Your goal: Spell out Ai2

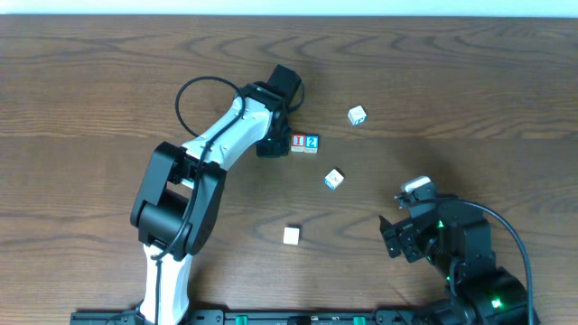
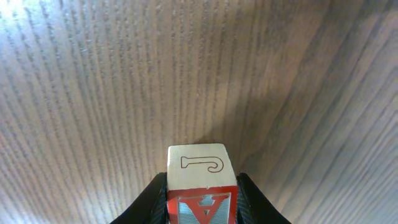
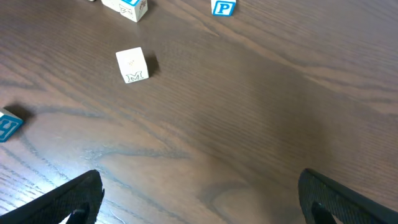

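Overhead:
- We read two touching blocks. The I block (image 1: 298, 143) is red-framed and shows "I". The 2 block (image 1: 312, 143) is blue-framed and shows "2".
- The other loose blocks are too small for us to read here.

Left wrist:
- The A block (image 2: 202, 186) sits at the bottom edge.
- Its cream top face carries an outlined "J" lying on its side.
- Its red-framed near face carries "A", upside down to the camera and cut off below.

Right wrist:
- The M block (image 3: 132, 65) shows "M" on its side face.
- The P block (image 3: 223, 7) shows a blue "P".
- The edge block (image 3: 7, 124) has a cropped blue letter we cannot read.
- The top block (image 3: 127, 6) has blue marks we cannot read.
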